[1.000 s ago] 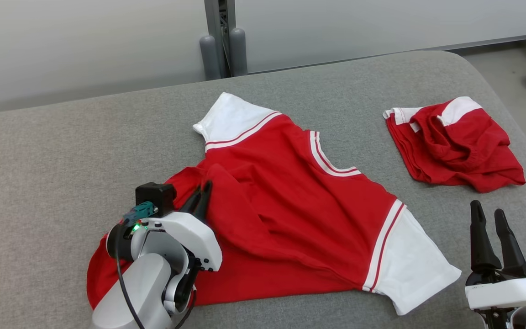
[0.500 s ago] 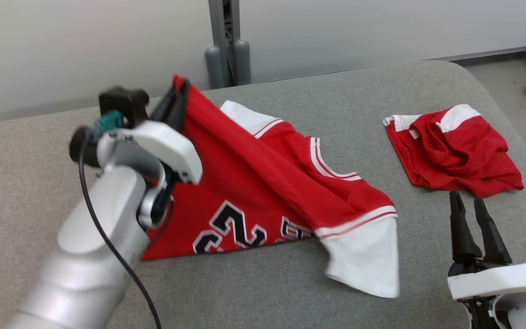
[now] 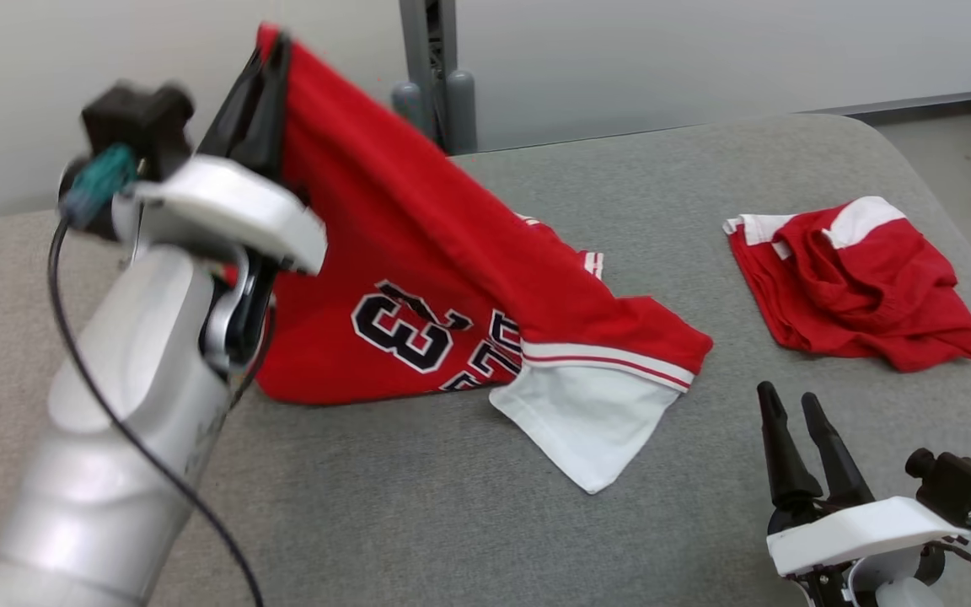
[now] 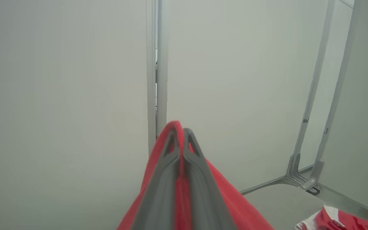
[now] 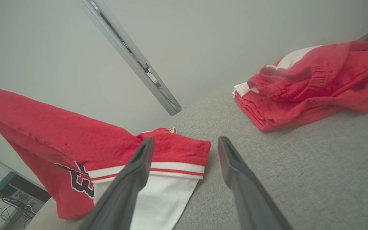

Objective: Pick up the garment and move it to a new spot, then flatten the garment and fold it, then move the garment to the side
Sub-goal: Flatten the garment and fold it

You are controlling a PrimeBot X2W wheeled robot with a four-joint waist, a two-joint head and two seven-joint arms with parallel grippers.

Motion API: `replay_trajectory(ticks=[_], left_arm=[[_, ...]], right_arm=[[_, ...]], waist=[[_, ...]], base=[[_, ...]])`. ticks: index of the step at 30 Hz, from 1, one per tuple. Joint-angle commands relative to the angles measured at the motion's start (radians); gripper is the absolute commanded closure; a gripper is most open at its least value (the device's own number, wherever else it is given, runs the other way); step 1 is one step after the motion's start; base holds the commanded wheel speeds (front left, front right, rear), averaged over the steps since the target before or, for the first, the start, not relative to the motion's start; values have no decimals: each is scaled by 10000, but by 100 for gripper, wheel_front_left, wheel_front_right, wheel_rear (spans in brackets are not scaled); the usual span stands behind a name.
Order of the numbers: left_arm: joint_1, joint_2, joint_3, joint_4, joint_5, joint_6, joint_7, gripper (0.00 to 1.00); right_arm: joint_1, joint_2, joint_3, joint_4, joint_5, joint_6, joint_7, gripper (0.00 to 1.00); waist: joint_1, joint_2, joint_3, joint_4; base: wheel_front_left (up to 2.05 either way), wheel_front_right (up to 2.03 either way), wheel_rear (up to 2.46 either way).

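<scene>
Stage: super early imo, this looks like the pick-up half of step one.
Left gripper [image 3: 270, 46]: clamped tight on a fold of red cloth and raised high over the far left of the pad.
Garment: the red jersey [image 3: 418, 244] hangs like a tent from that pinch. Its lower edge and one white sleeve [image 3: 578, 421] lie on the grey pad [image 3: 452, 523], so it's not fully off the surface yet.
Right gripper [image 3: 787, 396]: fingers spread with nothing between them, sitting low at the near right, apart from the sleeve.
Done: the grab, plus a partial lift.
Left to do: carrying it to a new spot, flattening, folding and shifting it aside. As far as I can judge, none of that is started.
Other pile: a second red-and-white bundle [image 3: 856, 278] sits crumpled on the right of the pad, well apart from the jersey.
Head view bonus: the whole layout, plus the black-and-white numbers on the jersey's front.
Left wrist bonus: the cloth is sandwiched right up to the fingertips, which is blurry from the head. Beyond them are a pale wall [image 4: 59, 95] and a post [image 4: 157, 80].
Right wrist bonus: a clean gap between its own fingers, with the striped cuff of the sleeve just past one of them.
</scene>
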Motion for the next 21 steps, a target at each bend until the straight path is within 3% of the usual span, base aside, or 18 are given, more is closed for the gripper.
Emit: replay_trajectory(ticks=[1, 7, 11, 15, 21], left_arm=[[969, 148, 352, -372, -310, 190, -273, 100], [3787, 167, 1487, -1747, -891, 785, -592, 100], [5879, -199, 2347, -2649, -658, 1077, -613, 100], [7063, -768, 2867, -2696, -460, 837, -610, 100], [7571, -1409, 3864, -2125, -495, 395, -613, 100]], right_arm=[[104, -17, 40, 93, 12, 3, -45, 0], [168, -43, 160, 214, 4, 3, -72, 0], [171, -104, 246, 279, 69, 3, -72, 0], [111, -150, 303, 394, 72, 3, 43, 0], [109, -161, 287, 574, 5, 3, 303, 0]], waist=[[0, -1, 1, 279], [0, -1, 49, 868], [0, -1, 66, 1308], [0, -1, 52, 1630], [0, -1, -37, 1810]], base=[[0, 0, 0], [0, 0, 0], [0, 0, 0], [0, 0, 0], [0, 0, 0]])
